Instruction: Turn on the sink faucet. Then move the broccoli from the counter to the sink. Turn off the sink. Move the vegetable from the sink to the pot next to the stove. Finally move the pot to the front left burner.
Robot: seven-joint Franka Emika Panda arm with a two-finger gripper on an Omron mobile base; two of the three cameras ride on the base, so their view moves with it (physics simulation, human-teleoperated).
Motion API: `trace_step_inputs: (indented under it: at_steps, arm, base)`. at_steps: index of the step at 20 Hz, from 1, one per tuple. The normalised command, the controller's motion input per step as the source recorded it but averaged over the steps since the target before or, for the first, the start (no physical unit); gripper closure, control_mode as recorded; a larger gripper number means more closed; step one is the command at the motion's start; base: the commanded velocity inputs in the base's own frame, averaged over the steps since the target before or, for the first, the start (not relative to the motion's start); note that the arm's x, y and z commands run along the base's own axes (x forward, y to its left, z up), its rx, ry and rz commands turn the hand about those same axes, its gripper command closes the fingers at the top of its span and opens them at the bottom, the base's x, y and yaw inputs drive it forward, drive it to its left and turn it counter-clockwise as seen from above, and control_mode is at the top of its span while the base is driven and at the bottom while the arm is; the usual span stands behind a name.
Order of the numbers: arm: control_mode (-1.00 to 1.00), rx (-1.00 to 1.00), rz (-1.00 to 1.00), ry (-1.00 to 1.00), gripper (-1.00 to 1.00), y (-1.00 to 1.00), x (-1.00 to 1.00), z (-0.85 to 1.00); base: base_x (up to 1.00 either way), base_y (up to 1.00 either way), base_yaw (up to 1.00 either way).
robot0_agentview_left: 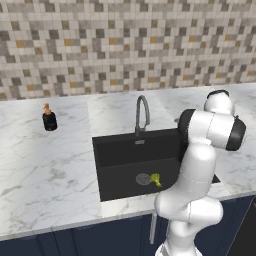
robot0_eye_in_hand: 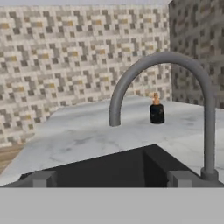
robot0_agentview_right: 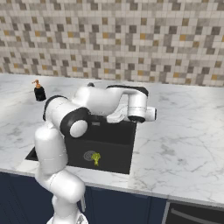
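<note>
White marble counter (robot0_agentview_left: 45,170) under mosaic tile wall. One black sink (robot0_agentview_left: 120,152) mid-frame, one faucet (robot0_agentview_left: 142,114) behind it, one soap bottle (robot0_agentview_left: 49,118) upper left. One broccoli (robot0_agentview_left: 156,179) in basin beside drain. Jaws (robot0_eye_in_hand: 109,177) spread wide, holding nothing.

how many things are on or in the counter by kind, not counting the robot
faucet: 1
sink: 1
broccoli: 1, lying in the sink beside the drain
soap bottle: 1
total: 4
</note>
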Motion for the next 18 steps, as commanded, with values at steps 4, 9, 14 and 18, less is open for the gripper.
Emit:
trace_step_inputs:
  at_steps: [4, 9, 14, 18]
  arm:
    - [-1.00, -0.07, -0.18, -0.01, -1.00, 0.00, -0.88, 0.49]
    - [-1.00, -0.10, -0.18, 0.00, -1.00, 0.00, -0.75, 0.53]
    - [-1.00, -0.13, -0.23, 0.04, -1.00, 0.01, -0.48, 0.53]
    - [-1.00, -0.14, -0.26, 0.21, -1.00, 0.12, -0.31, 0.29]
  base:
    - [0.00, 0.00, 0.00]
    - [0.00, 0.00, 0.00]
    - [0.00, 0.00, 0.00]
    - [0.00, 0.00, 0.00]
